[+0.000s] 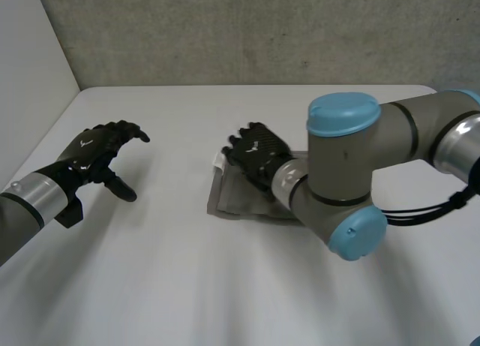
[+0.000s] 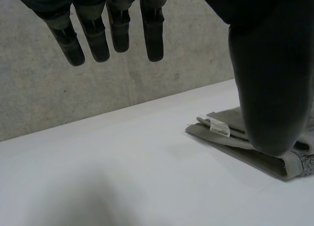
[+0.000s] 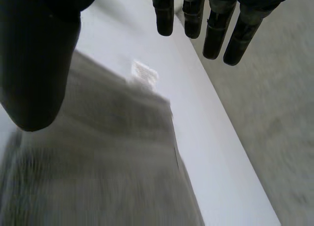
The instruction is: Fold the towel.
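Late in the fold, by the look of the towel (image 1: 238, 202): stacked in several grey layers on the worktop (image 1: 187, 286), directly beneath the right hand (image 1: 259, 154), with a white label (image 1: 219, 160) sticking out at the corner nearest that hand's fingertips. Fingers (image 3: 214, 35) of the right hand straight and spread, thumb held apart, gripping nothing; hard to tell whether pressing the cloth or hovering just above it. Left hand (image 1: 94, 154) well apart from the towel, likewise wide and empty above bare worktop. Probably a smoothing or checking step. Next, for one more fold: pinching one edge and carrying it across; otherwise lifting clear without dragging the layers.
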